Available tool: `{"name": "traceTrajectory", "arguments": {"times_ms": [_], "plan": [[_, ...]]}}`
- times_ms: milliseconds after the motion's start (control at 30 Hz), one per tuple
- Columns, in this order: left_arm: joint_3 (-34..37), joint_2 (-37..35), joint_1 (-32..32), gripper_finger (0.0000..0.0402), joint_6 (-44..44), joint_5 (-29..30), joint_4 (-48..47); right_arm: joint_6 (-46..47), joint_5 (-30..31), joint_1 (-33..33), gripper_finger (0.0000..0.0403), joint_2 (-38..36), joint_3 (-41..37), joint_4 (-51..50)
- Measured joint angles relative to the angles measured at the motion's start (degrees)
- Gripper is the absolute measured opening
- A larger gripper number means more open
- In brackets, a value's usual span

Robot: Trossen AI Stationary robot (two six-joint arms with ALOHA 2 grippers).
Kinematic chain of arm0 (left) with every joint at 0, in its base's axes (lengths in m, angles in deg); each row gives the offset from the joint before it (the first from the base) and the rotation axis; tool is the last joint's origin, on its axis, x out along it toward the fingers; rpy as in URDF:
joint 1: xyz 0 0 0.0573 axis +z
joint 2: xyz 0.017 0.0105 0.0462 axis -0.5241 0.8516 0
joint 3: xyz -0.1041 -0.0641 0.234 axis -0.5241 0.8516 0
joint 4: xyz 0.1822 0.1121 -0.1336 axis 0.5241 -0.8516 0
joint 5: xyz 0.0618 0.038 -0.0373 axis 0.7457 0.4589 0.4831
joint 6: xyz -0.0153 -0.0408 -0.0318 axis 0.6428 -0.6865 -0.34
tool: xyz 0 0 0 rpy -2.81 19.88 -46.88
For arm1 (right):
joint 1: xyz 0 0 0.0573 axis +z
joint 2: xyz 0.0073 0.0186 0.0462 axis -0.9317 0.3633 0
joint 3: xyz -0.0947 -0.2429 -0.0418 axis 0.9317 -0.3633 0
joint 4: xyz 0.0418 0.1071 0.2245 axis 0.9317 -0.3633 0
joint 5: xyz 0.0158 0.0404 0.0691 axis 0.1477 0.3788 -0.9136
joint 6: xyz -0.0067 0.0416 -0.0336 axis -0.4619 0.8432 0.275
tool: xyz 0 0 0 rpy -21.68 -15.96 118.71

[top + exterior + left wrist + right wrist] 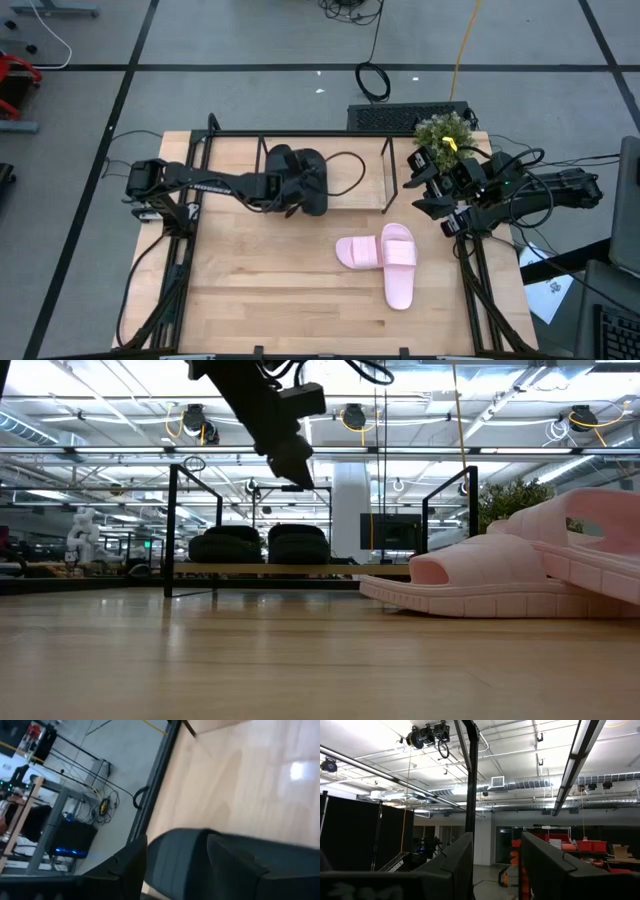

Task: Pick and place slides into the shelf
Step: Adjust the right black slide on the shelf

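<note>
**Black pair on shelf, pink pair on table**

Wooden table carries the shelf at its far edge. Two black slides sit on it, left gripper spread above them. Two pink slides lie touching mid-table. Right gripper waits partly spread, holding nothing.

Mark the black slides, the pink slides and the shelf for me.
black slides [298, 180], high view, on the straps.
pink slides [398, 262], high view, on the long slide's strap.
shelf [390, 568], low view, on its wooden board.
</note>
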Motion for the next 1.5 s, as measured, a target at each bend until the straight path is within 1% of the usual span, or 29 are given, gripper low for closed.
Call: {"name": "traceTrajectory", "arguments": {"times_ms": [133, 300, 467, 533, 633, 733, 833, 900, 1033, 1333, 1500], "plan": [[0.0, 0.0, 0.2, 0.0214, -0.4, -0.6, -3.0, 0.0, 0.0, 0.0, 0.0157, 0.0, 0.0, 0.0], [0.0, 0.0, 0.1, 0.0214, -0.5, -2.0, -4.6, 0.0, 0.1, 0.0, 0.0157, 0.0, 0.0, 0.0], [0.0, 2.3, 0.2, 0.0214, 0.4, -2.9, -6.3, 0.0, 0.1, 0.0, 0.0157, 0.0, 0.0, 0.0], [0.0, 3.5, 0.1, 0.0214, 2.1, -1.9, -5.5, 0.0, 0.1, 0.0, 0.0157, 0.0, 0.0, 0.0], [0.0, 5.1, 0.1, 0.0214, 2.2, 1.5, -5.1, -0.1, 0.1, 0.0, 0.0157, 0.0, 0.0, 0.0], [0.0, 5.2, 0.7, 0.0214, 2.2, 1.2, -5.6, 0.1, 0.2, 0.0, 0.0157, 0.0, 0.0, 0.0], [0.0, 5.2, 1.3, 0.0214, 2.2, 2.2, -5.6, 0.1, 0.2, 0.0, 0.0157, 0.0, 0.0, 0.0], [0.0, 5.2, 1.9, 0.0214, 2.2, 1.8, -5.6, 0.0, 0.2, 0.0, 0.0157, 0.0, 0.0, 0.0], [0.0, 5.2, 3.0, 0.0214, 2.3, -1.5, -6.4, 0.0, 0.2, 0.0, 0.0157, 0.0, 0.0, 0.0], [0.0, 5.2, 3.8, 0.0214, 3.0, -1.5, -7.0, -0.4, 0.2, 0.0, 0.0157, 0.0, 0.0, 0.0], [0.0, 5.5, 4.2, 0.0213, 3.0, -0.4, -7.5, -1.5, 0.2, 0.0, 0.0157, 0.0, 0.0, 0.0]]}}
